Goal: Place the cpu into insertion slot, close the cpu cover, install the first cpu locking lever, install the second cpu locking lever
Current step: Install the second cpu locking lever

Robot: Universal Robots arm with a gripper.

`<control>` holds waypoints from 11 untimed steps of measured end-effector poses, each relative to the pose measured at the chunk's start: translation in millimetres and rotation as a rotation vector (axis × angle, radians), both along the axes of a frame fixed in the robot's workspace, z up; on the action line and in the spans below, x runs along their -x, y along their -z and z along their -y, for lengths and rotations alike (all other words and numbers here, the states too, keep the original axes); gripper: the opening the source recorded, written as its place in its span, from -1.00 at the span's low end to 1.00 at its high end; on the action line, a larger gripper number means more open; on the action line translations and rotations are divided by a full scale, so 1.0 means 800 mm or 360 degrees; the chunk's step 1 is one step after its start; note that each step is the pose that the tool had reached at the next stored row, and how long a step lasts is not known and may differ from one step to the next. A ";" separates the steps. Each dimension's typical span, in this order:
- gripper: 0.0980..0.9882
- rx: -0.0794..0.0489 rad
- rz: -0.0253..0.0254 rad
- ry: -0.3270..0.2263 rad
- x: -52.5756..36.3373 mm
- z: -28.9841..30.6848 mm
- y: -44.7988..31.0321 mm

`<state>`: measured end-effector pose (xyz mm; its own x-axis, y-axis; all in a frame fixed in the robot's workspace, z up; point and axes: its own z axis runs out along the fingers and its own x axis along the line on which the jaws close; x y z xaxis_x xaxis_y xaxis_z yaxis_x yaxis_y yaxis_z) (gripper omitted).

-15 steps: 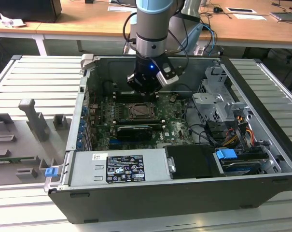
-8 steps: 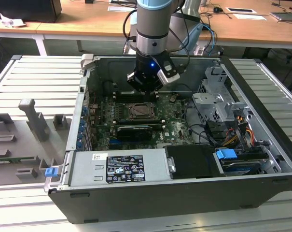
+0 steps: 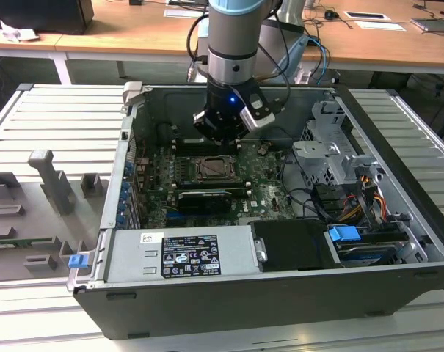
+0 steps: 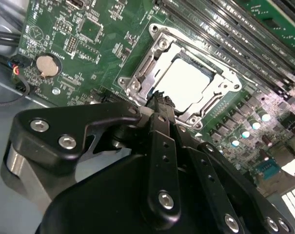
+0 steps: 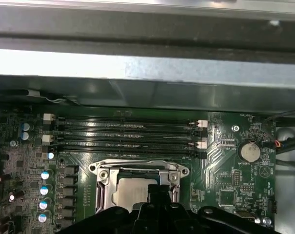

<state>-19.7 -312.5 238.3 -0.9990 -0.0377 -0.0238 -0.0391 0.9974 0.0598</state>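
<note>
The cpu (image 4: 188,80) lies flat in the insertion slot (image 3: 214,170), its pale top showing through the window of the cpu cover (image 4: 157,48). The grey cover frame lies down around the chip. In the first wrist view the cpu (image 5: 127,192) sits inside the same frame (image 5: 137,168). My gripper (image 4: 159,100) hangs just above the socket's edge, fingers pressed together with nothing between them. From outside, the gripper (image 3: 223,136) stands over the socket's far side. I cannot tell how the locking levers stand.
Long black memory slots (image 5: 127,131) run beside the socket, near the case wall (image 5: 137,73). A coin battery (image 4: 47,65) sits on the green board. A drive cage (image 3: 328,154) and cables (image 3: 354,205) are at the exterior view's right, a power supply (image 3: 181,253) in front.
</note>
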 end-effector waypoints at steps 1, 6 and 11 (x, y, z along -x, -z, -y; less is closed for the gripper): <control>-0.98 0.0000 0.00001 0.0000 0.000 0.0001 -0.0022; -0.98 0.0000 0.00001 0.0000 0.000 0.0049 -0.0079; -0.98 0.0000 0.00000 0.0000 0.000 0.0136 -0.0079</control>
